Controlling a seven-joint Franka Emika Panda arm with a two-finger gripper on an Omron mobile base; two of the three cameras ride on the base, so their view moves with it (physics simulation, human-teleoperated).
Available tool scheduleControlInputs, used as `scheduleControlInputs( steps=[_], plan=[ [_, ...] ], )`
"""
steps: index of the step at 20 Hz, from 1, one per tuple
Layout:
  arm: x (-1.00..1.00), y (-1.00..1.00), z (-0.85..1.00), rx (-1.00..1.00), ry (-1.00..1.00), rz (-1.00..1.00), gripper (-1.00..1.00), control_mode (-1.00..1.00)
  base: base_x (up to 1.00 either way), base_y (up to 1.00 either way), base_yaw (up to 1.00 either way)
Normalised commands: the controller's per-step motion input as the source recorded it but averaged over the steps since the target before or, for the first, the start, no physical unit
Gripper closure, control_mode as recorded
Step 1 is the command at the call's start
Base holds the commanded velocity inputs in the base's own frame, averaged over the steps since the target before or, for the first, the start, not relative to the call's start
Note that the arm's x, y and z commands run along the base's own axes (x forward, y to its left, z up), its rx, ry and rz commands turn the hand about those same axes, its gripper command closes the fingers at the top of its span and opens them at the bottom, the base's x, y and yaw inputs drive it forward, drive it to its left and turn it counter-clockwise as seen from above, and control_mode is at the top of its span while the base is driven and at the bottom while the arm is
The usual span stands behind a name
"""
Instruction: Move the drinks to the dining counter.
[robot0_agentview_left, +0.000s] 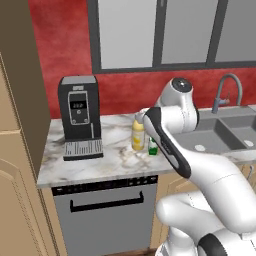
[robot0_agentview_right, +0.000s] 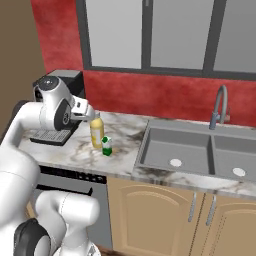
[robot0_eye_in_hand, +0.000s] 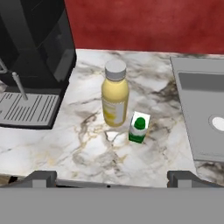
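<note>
A: Where the arm reaches forward over the marble surface (robot0_eye_in_hand: 65, 148), how does the hand (robot0_eye_in_hand: 109, 177) stand?
B: Wide open, its two dark tips far apart at the near edge of the hand view, with nothing between them. It hangs above the surface, short of the drinks.

A: And the drinks?
B: Nearest stands the green-and-white carton (robot0_eye_in_hand: 139, 127), upright on the marble. Just beside it, a little farther and to its left in the hand view, stands the yellow bottle (robot0_eye_in_hand: 115, 94) with its white cap, also upright. Whether the two touch I cannot tell.

A: What lies around them?
B: The black coffee machine (robot0_agentview_left: 78, 115) sits on the same surface to the left, its drip grille facing forward. The grey sink (robot0_agentview_right: 195, 150) is set into the surface to the right, its faucet (robot0_agentview_right: 220, 106) behind it. Farthest back runs the red wall (robot0_eye_in_hand: 144, 24)
</note>
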Motion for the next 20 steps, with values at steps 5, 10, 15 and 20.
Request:
scheduleControlInputs(
  steps=[5,10,15,20],
  plan=[
    [0.25,0.0,-0.1,0.0,0.0,-0.01,-1.0,-1.0,0.0,0.0,0.0],
    [0.26,0.0,-0.13,0.0,0.0,-0.01,-1.0,-1.0,0.0,0.0,0.0],
    [0.22,0.0,-0.13,0.0,0.0,0.0,-1.0,-1.0,0.0,0.0,0.0],
    [0.24,0.0,-0.13,0.0,0.0,0.0,-1.0,-1.0,0.0,0.0,0.0]
  ],
)
